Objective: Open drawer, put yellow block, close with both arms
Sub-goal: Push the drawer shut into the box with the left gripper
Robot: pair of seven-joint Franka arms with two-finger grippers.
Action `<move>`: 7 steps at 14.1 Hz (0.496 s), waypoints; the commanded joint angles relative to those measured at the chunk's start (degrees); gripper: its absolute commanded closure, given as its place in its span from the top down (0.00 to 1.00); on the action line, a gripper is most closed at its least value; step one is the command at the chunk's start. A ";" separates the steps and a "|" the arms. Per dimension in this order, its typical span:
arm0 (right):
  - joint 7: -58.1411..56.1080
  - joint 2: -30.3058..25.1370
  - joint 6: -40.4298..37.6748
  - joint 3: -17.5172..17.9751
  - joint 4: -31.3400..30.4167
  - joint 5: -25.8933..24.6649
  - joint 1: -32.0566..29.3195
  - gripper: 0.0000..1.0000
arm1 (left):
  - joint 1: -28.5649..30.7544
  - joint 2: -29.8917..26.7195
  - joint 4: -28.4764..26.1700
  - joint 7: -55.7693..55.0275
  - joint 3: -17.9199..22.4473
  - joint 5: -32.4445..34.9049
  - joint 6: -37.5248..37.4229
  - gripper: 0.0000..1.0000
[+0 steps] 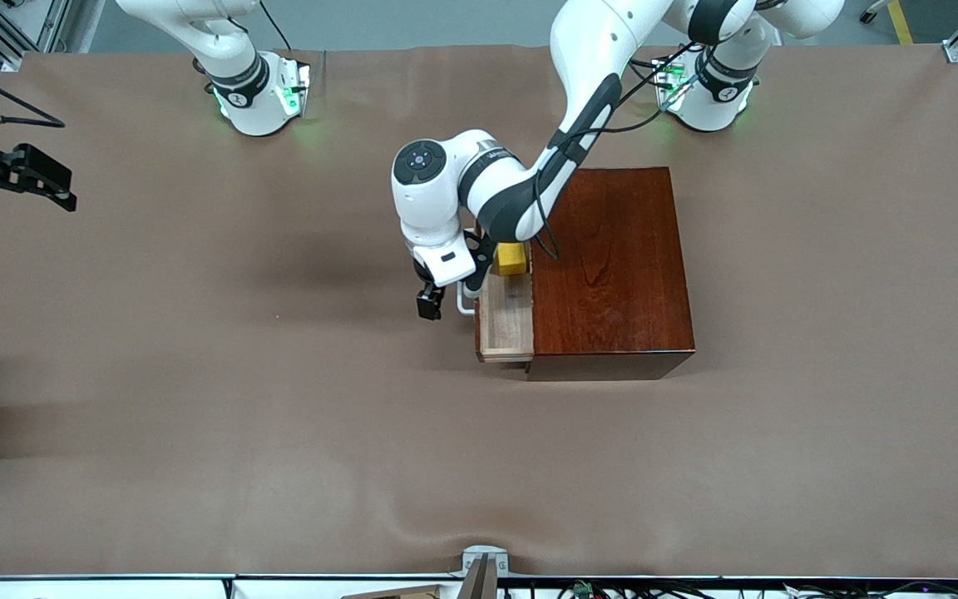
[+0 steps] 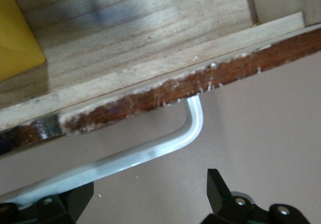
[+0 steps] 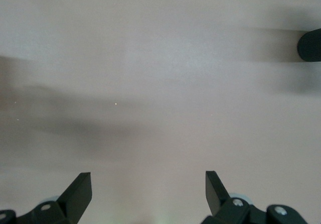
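Glossy dark mahogany-coloured wooden box (image 1: 612, 266) standing on the brown cloth-covered table (image 1: 196, 416), toward the left arm's end. Pale-wood drawer (image 1: 506, 320) with a dark reddish-brown front, pulled partway out of the box toward the right arm's end, tray showing. Small bright-yellow cube block (image 1: 512, 258) resting inside the drawer tray, at the end of the tray farther from the front camera, just beside the box's edge; nothing else visible in the tray, though the left arm hides part of it. Same yellow corner seen in the left wrist view (image 2: 15, 38), lying on the pale tray floor. White U-shaped bar handle (image 2: 150, 151) fixed to the drawer front. Black two-finger left gripper (image 1: 444, 299) hanging at that handle, fingers spread wide, one black fingertip (image 2: 218, 189) apart from the bar, the other fingertip (image 2: 70, 204) lying against it; nothing clenched. Black two-finger right gripper (image 3: 148, 194) waiting over bare table at the right arm's end, well apart from the box, fingers released wide and holding nothing.
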 commanded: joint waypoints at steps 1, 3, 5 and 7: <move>-1.20 0.02 0.07 0.22 1.00 1.27 -1.59 1.00 | 0.58 -1.01 -1.43 1.81 0.66 1.60 -4.18 1.00; -1.20 0.28 0.07 0.22 1.61 1.44 -1.50 1.00 | 0.66 -1.10 -1.78 1.81 0.66 1.60 -6.01 1.00; -0.94 0.37 0.07 0.13 1.61 3.89 -1.76 1.00 | 0.58 -1.19 -1.78 1.81 1.18 1.69 -8.65 1.00; 1.68 0.46 -0.02 0.22 1.53 4.96 -2.29 1.00 | 0.75 -1.36 -1.87 1.81 1.27 1.69 -10.41 1.00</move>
